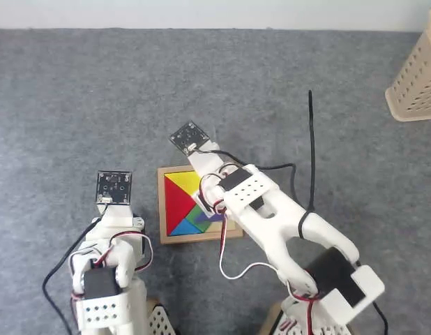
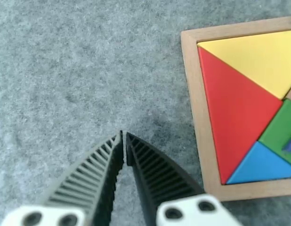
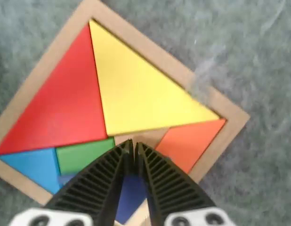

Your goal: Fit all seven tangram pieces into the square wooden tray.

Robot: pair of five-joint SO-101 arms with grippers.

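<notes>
- So, the square wooden tray (image 1: 162,209) sits mid-table on the grey felt surface (image 1: 97,91), and it's mostly filled.
- Seated in it: the big yellow triangle (image 3: 136,89), the big red triangle (image 3: 65,103) flush beside it, a small blue triangle (image 3: 30,167), a green square (image 3: 82,157) and an orange parallelogram (image 3: 190,141).
- A dark blue piece (image 3: 131,193) lies under the right gripper (image 3: 134,145). Its shape is mostly hidden, so it's hard to say whether it's flat in its slot.
- That gripper's fingers are pressed together with nothing between them, tips right over a small patch of bare wood in the middle of the tray.
- Looks like the tail end of the job: nudging the last pieces home. The next move probably calls for a gentle sideways push, without lifting the neighbours.
- No seventh piece can be made out.
- The left gripper (image 2: 123,137) is also closed and empty, over bare felt just beside the tray's rim.
- The right wrist view gives the orange parallelogram and the gap. The left wrist view shows the tray's near edge instead. The high view adds the right arm (image 1: 271,216) across the tray and a cream perforated basket (image 1: 418,77) well off in the corner.
</notes>
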